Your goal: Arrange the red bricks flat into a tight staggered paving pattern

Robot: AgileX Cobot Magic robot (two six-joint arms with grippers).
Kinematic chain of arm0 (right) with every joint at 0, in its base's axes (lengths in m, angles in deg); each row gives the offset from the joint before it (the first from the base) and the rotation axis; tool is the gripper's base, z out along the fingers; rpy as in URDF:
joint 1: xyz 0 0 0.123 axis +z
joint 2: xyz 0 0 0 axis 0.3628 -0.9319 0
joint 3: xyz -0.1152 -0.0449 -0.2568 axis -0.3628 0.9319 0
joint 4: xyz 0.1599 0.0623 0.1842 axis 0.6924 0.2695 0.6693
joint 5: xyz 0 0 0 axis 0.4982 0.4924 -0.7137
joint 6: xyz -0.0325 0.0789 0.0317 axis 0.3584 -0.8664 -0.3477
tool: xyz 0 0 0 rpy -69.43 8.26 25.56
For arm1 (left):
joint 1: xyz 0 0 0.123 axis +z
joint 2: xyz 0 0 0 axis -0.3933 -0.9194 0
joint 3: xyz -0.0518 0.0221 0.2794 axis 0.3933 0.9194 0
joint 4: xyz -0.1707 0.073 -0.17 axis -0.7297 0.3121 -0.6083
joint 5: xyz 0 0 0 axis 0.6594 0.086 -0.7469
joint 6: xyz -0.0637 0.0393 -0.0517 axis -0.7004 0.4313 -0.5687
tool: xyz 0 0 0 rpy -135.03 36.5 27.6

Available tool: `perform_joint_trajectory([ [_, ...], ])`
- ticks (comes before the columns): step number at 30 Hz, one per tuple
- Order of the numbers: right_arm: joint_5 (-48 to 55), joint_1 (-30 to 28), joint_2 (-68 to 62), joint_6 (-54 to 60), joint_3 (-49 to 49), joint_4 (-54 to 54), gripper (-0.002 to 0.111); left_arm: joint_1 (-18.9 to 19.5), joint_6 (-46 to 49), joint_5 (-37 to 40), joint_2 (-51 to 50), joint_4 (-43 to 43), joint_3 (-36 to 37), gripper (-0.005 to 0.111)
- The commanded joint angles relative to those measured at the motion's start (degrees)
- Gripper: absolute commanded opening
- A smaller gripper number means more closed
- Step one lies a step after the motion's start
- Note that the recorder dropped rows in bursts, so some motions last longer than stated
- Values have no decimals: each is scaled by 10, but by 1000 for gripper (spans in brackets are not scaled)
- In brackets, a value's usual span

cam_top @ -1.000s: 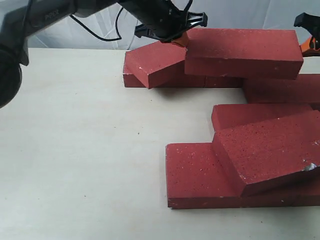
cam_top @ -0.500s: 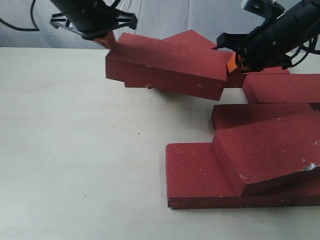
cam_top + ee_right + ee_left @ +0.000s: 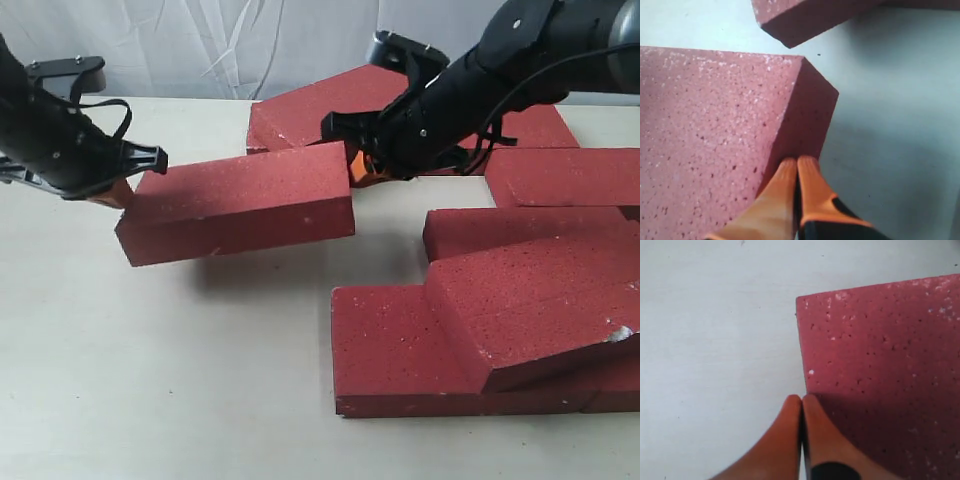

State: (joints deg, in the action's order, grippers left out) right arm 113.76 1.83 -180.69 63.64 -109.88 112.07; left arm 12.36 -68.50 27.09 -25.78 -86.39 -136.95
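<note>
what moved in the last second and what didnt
The left pincer and right pincer, both shut and pressing its ends, carried one red brick off the back pile, leftward, nearer the camera and lower toward the table. The front stack of bricks and the flat brick at right stayed put.

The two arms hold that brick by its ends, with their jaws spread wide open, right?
Not quite. The brick is held by its ends, yes, but the jaws are shut, not spread. Both wrist views show the orange fingers pressed together against it.
</note>
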Motion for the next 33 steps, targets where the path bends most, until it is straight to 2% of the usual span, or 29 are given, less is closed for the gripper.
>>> perform_joint_trajectory([
  [1,-10,20,-35,-1,-4,45,-1,6,15,-80,8,-59,50,0],
  [5,-18,21,-58,-1,-4,45,-1,25,29,-124,8,-61,83,0],
  [12,-33,21,-78,-1,-4,31,-1,61,55,-133,-22,-62,102,0],
  [16,-39,21,-82,-2,-4,9,-1,66,55,-140,-40,-61,102,0],
  [19,-45,20,-82,-44,-4,-25,-1,66,66,-140,-43,-61,102,0],
  [23,-20,13,-74,-101,-4,-58,-1,71,68,-126,-43,-49,102,0],
  [33,82,21,12,-102,-4,-114,-1,72,68,-51,22,6,102,0],
])
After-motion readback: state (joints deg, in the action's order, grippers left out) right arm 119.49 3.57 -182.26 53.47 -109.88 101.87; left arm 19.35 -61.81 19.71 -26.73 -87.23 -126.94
